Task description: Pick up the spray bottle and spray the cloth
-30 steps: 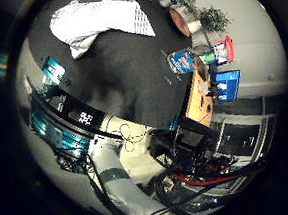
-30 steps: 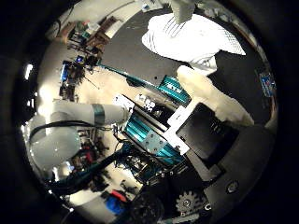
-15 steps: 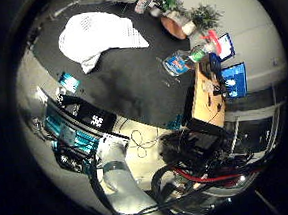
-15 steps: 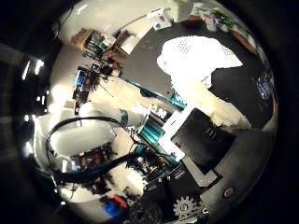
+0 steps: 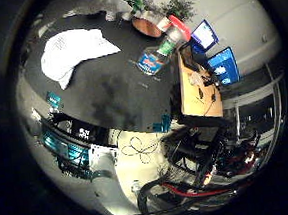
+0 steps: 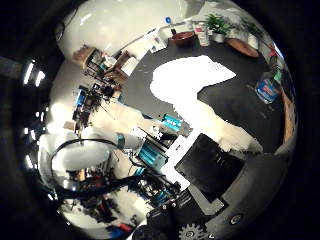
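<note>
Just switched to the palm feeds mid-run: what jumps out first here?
The white cloth stands out first, lying crumpled on the dark table. Next is the spray bottle with its red trigger top, apart from the cloth near the table's edge, beside potted plants and a wooden bowl. The table looks far from the palm, and part of the hand shows in the thumb-side view, near nothing on the table.
</note>
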